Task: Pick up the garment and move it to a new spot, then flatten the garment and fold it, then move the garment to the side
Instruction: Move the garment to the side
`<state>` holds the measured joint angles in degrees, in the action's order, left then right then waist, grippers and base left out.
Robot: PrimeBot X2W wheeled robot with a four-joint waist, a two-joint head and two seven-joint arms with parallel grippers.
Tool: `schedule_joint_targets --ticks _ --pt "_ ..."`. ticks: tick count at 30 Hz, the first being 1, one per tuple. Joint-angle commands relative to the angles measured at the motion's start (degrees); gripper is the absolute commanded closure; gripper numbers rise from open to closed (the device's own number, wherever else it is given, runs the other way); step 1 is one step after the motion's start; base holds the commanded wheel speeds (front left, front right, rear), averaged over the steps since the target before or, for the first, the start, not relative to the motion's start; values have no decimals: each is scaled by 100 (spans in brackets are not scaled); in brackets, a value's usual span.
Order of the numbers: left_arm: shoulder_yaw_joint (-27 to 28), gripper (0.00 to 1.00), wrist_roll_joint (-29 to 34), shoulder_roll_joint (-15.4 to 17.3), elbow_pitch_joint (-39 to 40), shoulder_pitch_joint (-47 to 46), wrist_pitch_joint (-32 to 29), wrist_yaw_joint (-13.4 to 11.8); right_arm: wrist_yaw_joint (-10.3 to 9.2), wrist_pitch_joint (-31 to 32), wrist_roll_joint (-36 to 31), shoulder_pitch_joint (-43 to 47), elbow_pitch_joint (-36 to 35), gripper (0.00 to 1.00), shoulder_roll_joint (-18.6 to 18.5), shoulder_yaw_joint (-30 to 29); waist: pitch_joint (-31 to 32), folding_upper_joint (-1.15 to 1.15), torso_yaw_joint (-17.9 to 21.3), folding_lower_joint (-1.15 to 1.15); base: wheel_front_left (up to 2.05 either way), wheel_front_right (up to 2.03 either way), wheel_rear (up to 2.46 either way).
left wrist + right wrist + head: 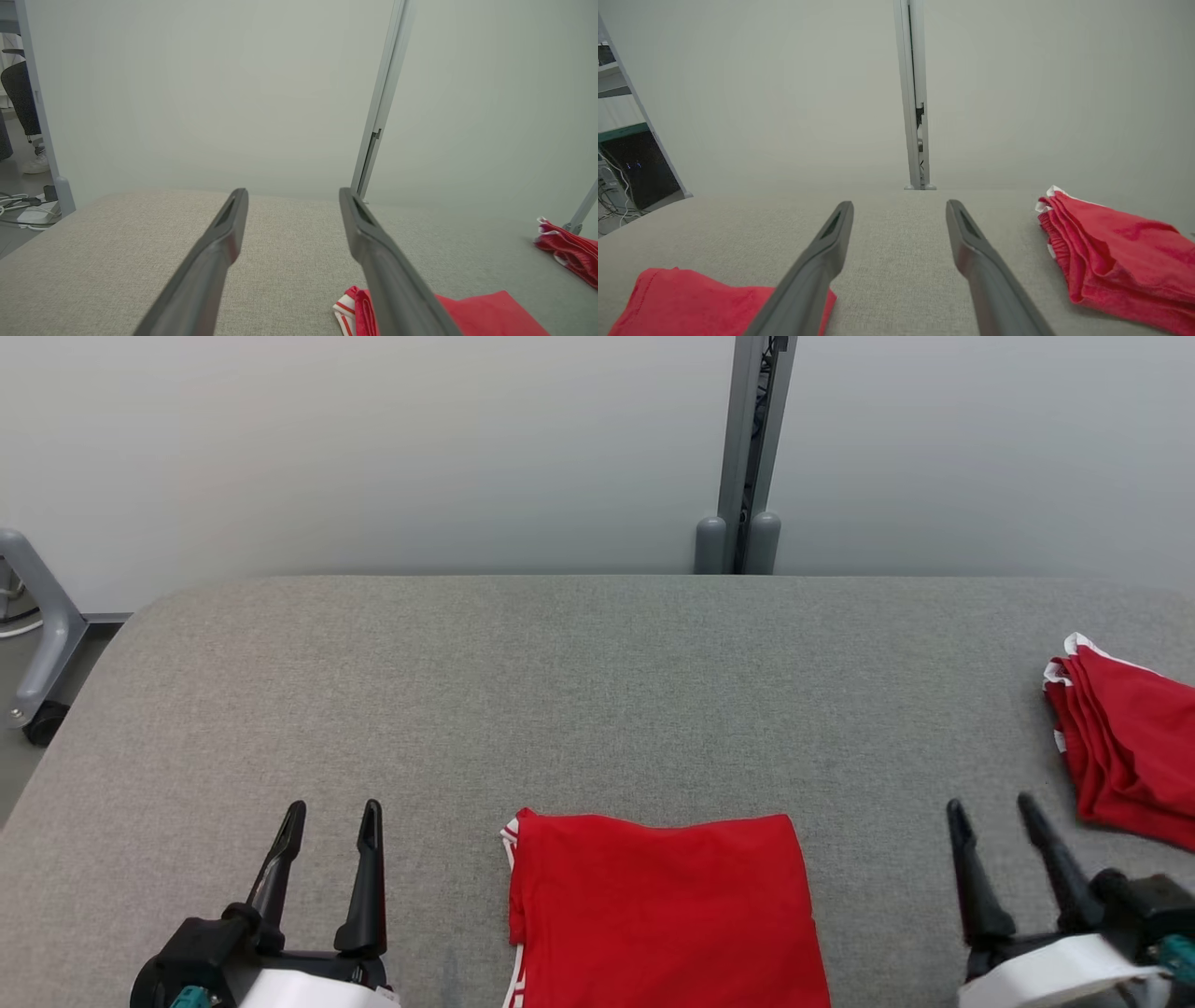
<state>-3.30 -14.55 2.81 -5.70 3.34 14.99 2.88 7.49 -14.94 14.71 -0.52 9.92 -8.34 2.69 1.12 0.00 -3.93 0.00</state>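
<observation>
Left tool (334,807) and right tool (990,803) are held above the counter at the near side, each with its two dark fingers apart and gripping nothing.
The folded red fabric garment with white trim (663,910) is lying flat on the grey cloth-covered counter (597,691), between the two tools and touching neither. A rumpled bundle of red cloth with white edging (1130,747) is lying at the counter's right side, beyond the right tool and well apart from the folded garment. A grey upright post (747,457) is standing behind the counter.
</observation>
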Motion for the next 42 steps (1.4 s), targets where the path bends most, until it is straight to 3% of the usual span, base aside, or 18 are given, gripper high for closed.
schedule_joint_targets --ticks 1,9,13,20,24,30,31,32,33,34,42 --pt "-5 0 -46 21 -12 -23 24 -9 1 70 237 95 327 0 26 158 16 0 -20 0 0 0 0" --pt "-56 0 -105 23 -57 -36 24 4 1 1427 1192 -481 1377 0 -134 1197 54 0 -185 0 0 0 0" --pt "-107 0 -122 22 -96 -69 24 17 2 2237 1498 -776 1787 0 -127 1411 64 0 -345 0 0 0 0" --pt "-142 0 -163 22 -128 -60 24 15 1 3202 1789 -1012 2099 0 -41 1511 63 0 -576 0 0 0 0" --pt "-190 0 -208 22 -141 -56 24 10 -1 3915 1768 -1021 2529 0 76 1217 37 0 -714 0 0 0 0" --pt "-193 0 -195 20 -144 -66 24 -7 1 4059 1752 -999 2526 0 307 1098 -10 0 -788 0 0 0 0" --pt "-191 0 -191 21 -146 -71 24 -9 1 4018 1787 -991 2476 37 330 1108 -14 0 -789 0 0 0 0" --pt "-189 0 -184 21 -147 -77 24 -16 2 3983 1818 -985 2422 63 341 1118 -17 0 -787 0 0 0 0" --pt "-188 0 -179 21 -146 -84 24 -21 2 3899 1845 -991 2364 96 342 1122 -20 0 -782 0 0 0 0" --pt "-190 0 -177 21 -146 -90 24 -21 2 3815 1868 -1004 2309 100 339 1124 -21 0 -774 0 0 0 0" --pt "-208 0 -160 19 -124 -121 24 -9 1 3043 2009 -1180 2028 100 169 1203 -3 0 -566 0 0 0 0"
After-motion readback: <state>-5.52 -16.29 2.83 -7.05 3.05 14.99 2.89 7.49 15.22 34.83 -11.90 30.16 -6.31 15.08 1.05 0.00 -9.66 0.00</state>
